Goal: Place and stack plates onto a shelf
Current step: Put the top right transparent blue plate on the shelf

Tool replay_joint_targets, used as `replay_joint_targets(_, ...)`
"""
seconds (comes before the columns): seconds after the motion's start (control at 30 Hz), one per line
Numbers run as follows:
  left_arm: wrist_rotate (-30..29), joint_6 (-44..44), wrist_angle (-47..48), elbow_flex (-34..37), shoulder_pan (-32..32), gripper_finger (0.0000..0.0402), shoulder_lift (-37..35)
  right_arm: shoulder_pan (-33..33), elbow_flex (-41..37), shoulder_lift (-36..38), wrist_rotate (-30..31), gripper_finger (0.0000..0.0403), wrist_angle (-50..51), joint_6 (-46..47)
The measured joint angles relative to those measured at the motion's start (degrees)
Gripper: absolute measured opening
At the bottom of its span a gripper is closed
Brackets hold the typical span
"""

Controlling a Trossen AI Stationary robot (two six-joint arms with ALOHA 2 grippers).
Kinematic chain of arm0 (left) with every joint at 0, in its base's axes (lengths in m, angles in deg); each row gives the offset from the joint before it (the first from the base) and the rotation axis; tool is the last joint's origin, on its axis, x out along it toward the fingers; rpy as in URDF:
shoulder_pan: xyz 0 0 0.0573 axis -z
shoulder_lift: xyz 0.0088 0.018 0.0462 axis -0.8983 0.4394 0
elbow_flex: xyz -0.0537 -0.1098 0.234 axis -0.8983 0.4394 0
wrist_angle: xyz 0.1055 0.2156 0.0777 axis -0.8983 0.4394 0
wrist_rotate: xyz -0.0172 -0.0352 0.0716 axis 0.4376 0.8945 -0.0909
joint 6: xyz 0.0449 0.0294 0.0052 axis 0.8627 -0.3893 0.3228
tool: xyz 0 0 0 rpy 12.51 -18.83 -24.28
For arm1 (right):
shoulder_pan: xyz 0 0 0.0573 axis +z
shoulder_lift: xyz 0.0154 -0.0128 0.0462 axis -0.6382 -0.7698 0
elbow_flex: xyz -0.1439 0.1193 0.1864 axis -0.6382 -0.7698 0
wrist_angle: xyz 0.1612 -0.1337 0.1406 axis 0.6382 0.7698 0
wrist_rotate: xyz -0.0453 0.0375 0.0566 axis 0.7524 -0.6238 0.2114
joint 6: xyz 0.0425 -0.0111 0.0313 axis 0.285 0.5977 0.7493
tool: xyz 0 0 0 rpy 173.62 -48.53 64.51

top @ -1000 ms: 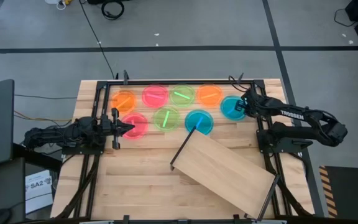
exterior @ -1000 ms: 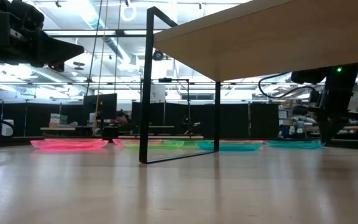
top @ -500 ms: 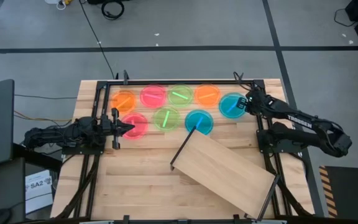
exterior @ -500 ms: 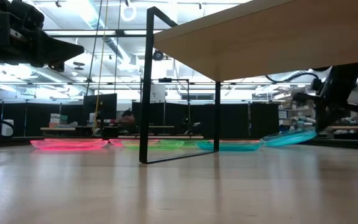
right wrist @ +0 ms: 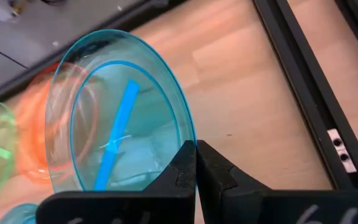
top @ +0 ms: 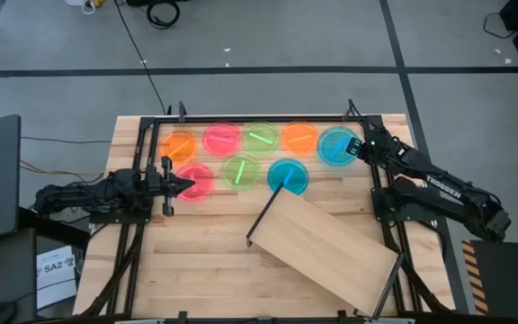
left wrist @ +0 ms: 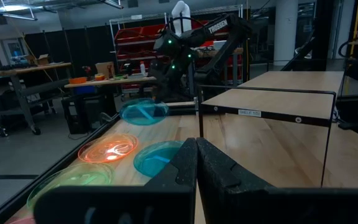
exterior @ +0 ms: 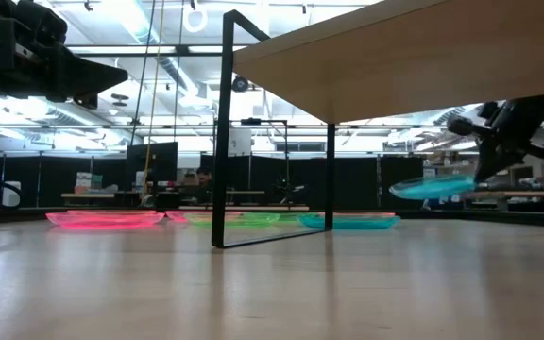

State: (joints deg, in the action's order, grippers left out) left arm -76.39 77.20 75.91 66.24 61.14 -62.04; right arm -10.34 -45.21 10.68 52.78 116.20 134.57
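Eight plates are counted in the high view: two orange, two pink, two green and two blue. Seven lie flat on the plank table (top: 196, 261) on the far side of the shelf (top: 326, 247), in two rows. The eighth, a blue plate (top: 335, 148), is held at its rim by the right gripper (top: 360, 149), beyond the shelf's far right side and just beside an orange plate (top: 300, 137).

Only one shelf is present, set askew on the table, and nothing is seen on its board.

That the held blue plate is lifted clear of the tabletop is shown by the low view, where it hangs roughly level beyond the shelf's black legs. In the right wrist view the fingers are seen pressed together on the plate's edge.

The left gripper (top: 176, 186) rests beside the near pink plate (top: 196, 180), left of the shelf; its fingers are seen closed together with nothing between them.
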Motion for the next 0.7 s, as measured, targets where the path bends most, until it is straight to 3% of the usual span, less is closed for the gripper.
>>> replay_joint_targets(0.2, 0.0, 0.0, 0.0, 0.0, 0.0, 0.0009, 0.0, 0.0, 0.0, 4.6, -2.4, 0.0005, -0.8, -1.7)
replay_joint_targets(0.7, 0.0, 0.0, 0.0, 0.0, 0.0, 0.0009, 0.0, 0.0, 0.0, 10.7, -22.8, 0.0005, -15.0, -6.0)
